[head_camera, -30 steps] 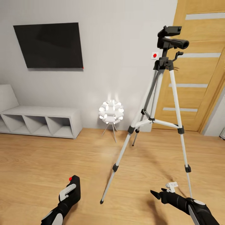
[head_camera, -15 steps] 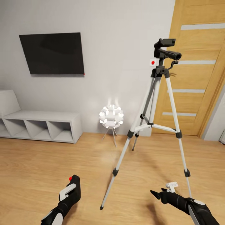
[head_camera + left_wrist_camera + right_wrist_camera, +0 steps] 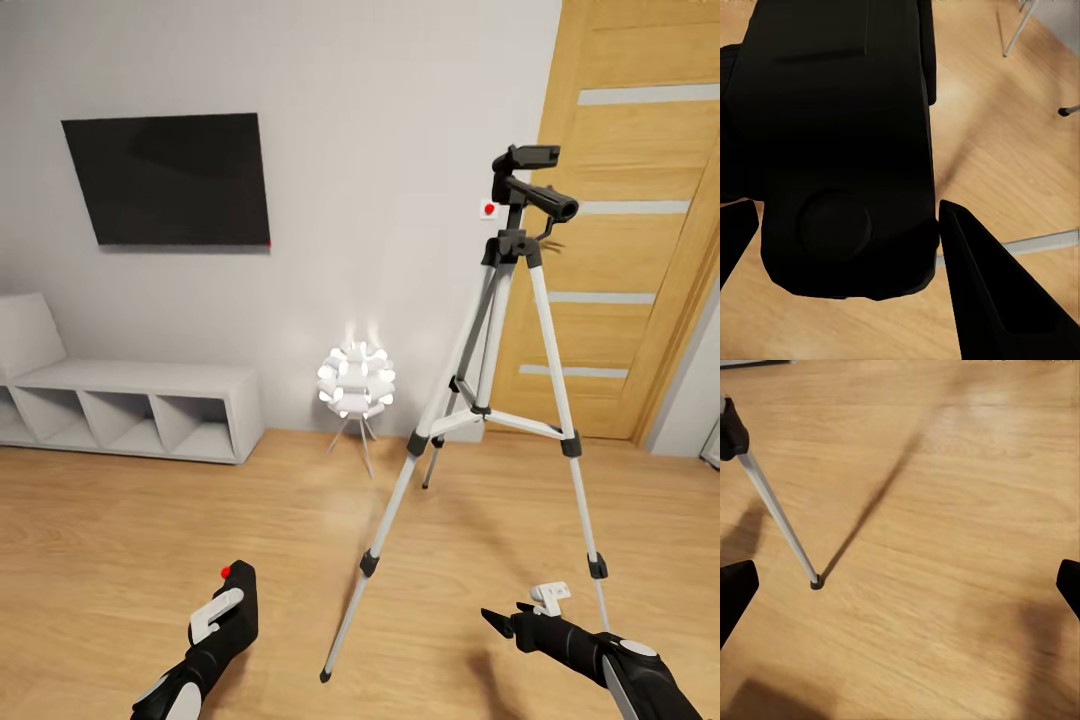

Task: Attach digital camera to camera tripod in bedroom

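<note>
The camera tripod [image 3: 505, 330] stands upright on the wood floor, right of centre, silver legs spread, black head [image 3: 527, 185] and pan handle on top. My left gripper [image 3: 230, 618], low at the left, is shut on the digital camera [image 3: 240, 592], a black box with a red spot on top. In the left wrist view the camera [image 3: 840, 150] sits between the dark fingers [image 3: 997, 300]. Low at the right, my right gripper [image 3: 508, 620] is open and holds nothing, near the tripod's right front leg. One tripod foot [image 3: 815, 583] lies ahead of the open right gripper [image 3: 900, 585].
A white lamp [image 3: 356, 375] on thin legs glows by the wall behind the tripod. White cube shelves [image 3: 130, 405] run along the left wall under a black screen [image 3: 170, 178]. A wooden door [image 3: 620, 250] stands right behind the tripod.
The whole view has shifted: the tripod, screen and shelves sit lower and a bit smaller, so the camera moved. Both grippers keep their places, the left still on the camera.
</note>
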